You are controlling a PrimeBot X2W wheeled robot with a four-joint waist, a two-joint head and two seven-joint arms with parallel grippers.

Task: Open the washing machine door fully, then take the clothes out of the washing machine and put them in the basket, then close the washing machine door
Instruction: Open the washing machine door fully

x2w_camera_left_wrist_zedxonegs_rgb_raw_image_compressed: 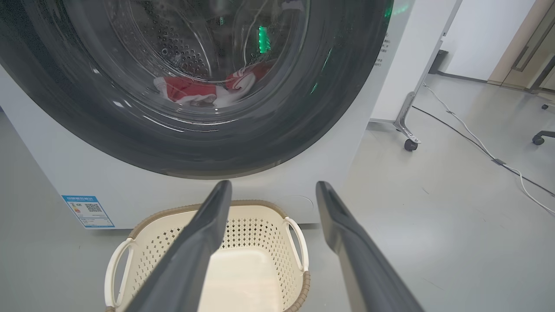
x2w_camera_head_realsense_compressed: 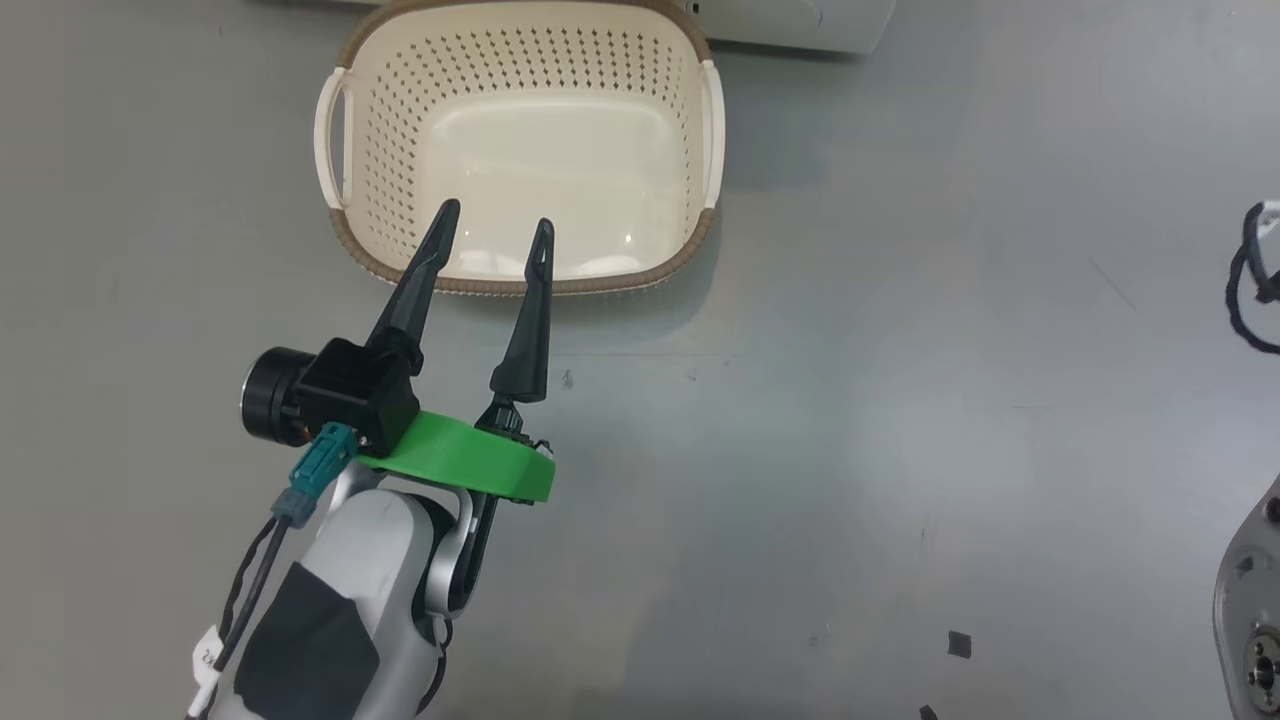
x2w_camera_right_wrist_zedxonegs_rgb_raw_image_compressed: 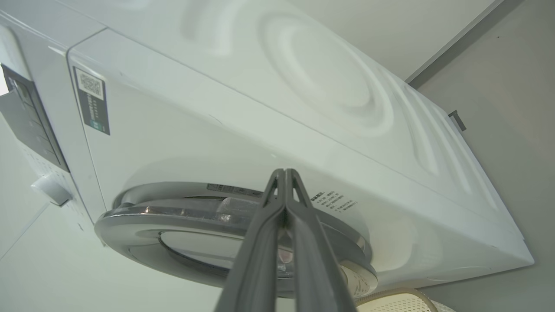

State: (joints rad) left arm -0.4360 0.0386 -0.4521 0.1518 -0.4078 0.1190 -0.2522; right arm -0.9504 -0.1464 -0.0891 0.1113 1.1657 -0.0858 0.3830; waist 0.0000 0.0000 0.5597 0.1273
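Washing machine door found shut against the washing machine. The clothes lie behind its glass, low in the drum. Basket is empty, on the floor just in front of the machine, below the door.

Left gripper: fingers apart, holding nothing, over the basket's near rim. Right gripper: fingers pressed together, empty, pointing at the door's edge from the side.

Step in hand, by judgement: opening the door. Recommended: catch the rim at its free side (latch not discernible), pull along the hinge's arc to full swing, and keep the left arm out of the door's path.
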